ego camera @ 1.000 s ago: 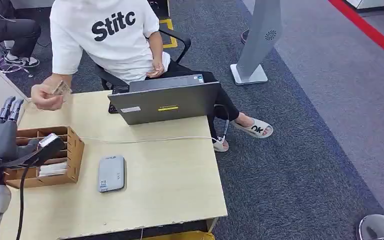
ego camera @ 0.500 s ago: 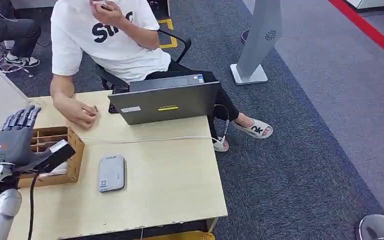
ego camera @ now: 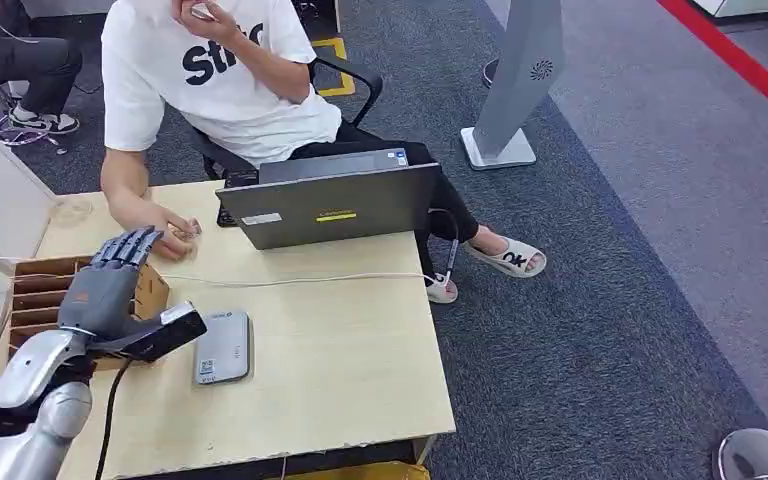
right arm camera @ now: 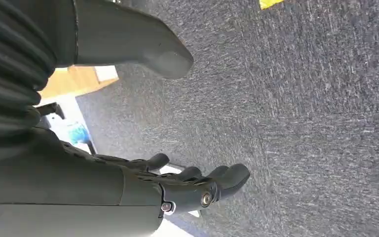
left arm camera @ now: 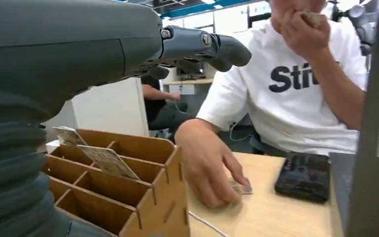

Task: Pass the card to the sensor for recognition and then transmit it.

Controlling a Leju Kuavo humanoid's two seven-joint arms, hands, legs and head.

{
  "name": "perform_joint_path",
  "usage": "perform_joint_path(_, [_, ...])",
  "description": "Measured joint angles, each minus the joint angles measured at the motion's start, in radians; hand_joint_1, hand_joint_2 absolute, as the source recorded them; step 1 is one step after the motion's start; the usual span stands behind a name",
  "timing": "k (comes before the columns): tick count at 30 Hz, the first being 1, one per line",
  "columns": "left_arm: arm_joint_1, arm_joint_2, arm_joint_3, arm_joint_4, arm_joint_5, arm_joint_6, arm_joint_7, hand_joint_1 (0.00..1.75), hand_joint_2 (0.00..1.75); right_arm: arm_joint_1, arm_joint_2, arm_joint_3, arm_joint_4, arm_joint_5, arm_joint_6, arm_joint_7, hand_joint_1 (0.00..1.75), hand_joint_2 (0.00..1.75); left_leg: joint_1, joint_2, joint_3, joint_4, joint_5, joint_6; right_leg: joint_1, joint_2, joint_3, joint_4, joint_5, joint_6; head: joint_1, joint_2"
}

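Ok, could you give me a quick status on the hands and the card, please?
Left hand open, empty, over wooden organizer. Right hand hanging, empty. Card flat on table under person's hand. Sensor unobstructed.

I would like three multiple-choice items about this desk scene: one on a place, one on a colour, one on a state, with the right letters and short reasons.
1. Where does the grey card reader lie?
A. inside the wooden box
B. flat on the table, between the box and the table's front edge side of the laptop
C. on the carpet

2. What colour is the seated person's shirt?
A. white with dark letters
B. red
C. plain black

3. What is the state of the robot's left hand?
A. it pinches a card
B. it holds the laptop
C. its fingers are spread and it holds nothing

Answers: 1 B, the reader rests on the bare tabletop beside the wooden box and below the laptop in the head view. 2 A, the shirt is white with dark print. 3 C, the fingers are apart over the box, with nothing between them.
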Motion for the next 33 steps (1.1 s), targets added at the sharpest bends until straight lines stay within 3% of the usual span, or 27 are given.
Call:
perform_joint_path(20, [-0.002, -0.001, -0.034, -0.002, 0.002, 0.000, 0.000, 0.00, 1.75, 0.000, 0.000, -0.003, 0.000, -0.001, -0.003, -0.001, 0.00, 1.75, 0.000, 0.000, 0.000, 0.000, 0.000, 0.000, 0.000, 0.000, 0.000, 0.000, 0.000, 0.000, 0.000, 0.000])
perform_joint_path(27, [0.000, 0.018, -0.092, -0.009, -0.008, -0.003, 0.000, 0.00, 1.75, 0.000, 0.000, -0.004, 0.000, -0.005, -0.005, 0.007, 0.00, 1.75, 0.000, 0.000, 0.000, 0.000, 0.000, 0.000, 0.000, 0.000, 0.000, 0.000, 0.000, 0.000, 0.000, 0.000])
perform_joint_path(29, [0.003, 0.030, -0.115, -0.011, 0.006, -0.018, 0.007, 0.00, 1.75, 0.000, 0.000, -0.005, 0.000, -0.009, -0.005, 0.005, 0.00, 1.75, 0.000, 0.000, 0.000, 0.000, 0.000, 0.000, 0.000, 0.000, 0.000, 0.000, 0.000, 0.000, 0.000, 0.000])
perform_joint_path(31, [0.007, 0.061, -0.138, -0.021, 0.059, -0.076, 0.029, 0.00, 1.75, 0.000, 0.000, -0.007, 0.000, -0.012, -0.006, 0.003, 0.00, 1.75, 0.001, 0.001, -0.001, 0.000, 0.000, 0.000, 0.000, 0.001, 0.000, 0.000, 0.000, 0.000, 0.000, 0.000])
perform_joint_path(33, [0.047, 0.130, -0.147, -0.066, 0.203, -0.150, 0.044, 0.00, 1.75, 0.000, 0.000, -0.012, 0.000, -0.017, -0.005, -0.007, 0.00, 1.75, 0.001, 0.004, -0.001, -0.001, -0.001, -0.002, 0.000, 0.005, 0.000, 0.002, 0.000, -0.001, 0.001, 0.000])
